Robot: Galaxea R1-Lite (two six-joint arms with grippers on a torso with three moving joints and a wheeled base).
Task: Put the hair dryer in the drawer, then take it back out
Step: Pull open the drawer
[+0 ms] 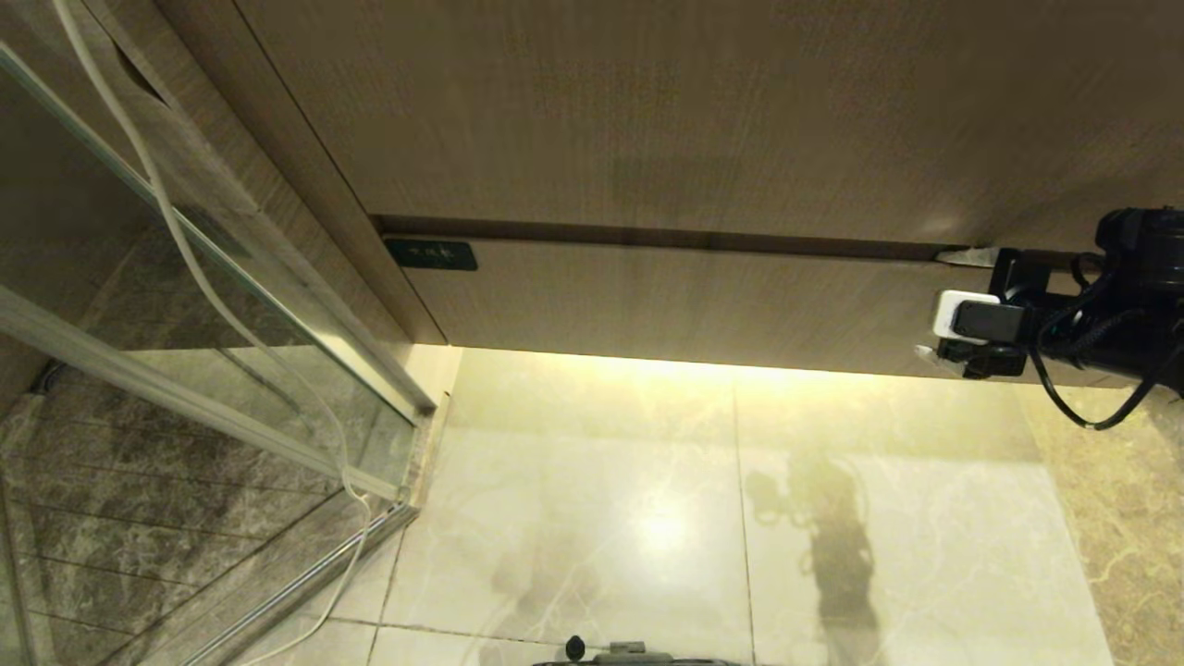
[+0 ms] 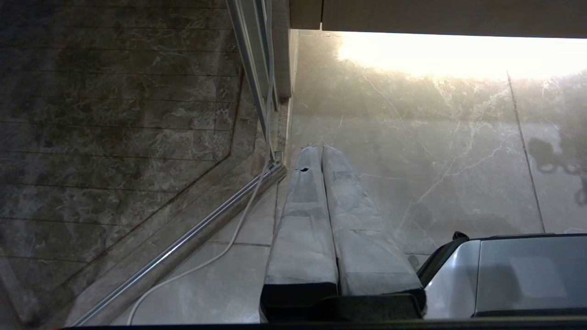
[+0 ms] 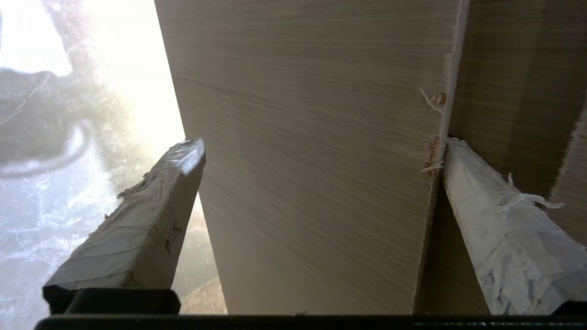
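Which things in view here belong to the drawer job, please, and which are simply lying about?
Belong to the job:
drawer, shut
right gripper, open, straddling the drawer front

Lying about:
white cord along the glass door
left gripper, shut, parked over the floor

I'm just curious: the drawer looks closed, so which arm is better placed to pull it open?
The right. Its open right gripper already straddles the drawer front at its right end, while the left gripper hangs shut over the floor.
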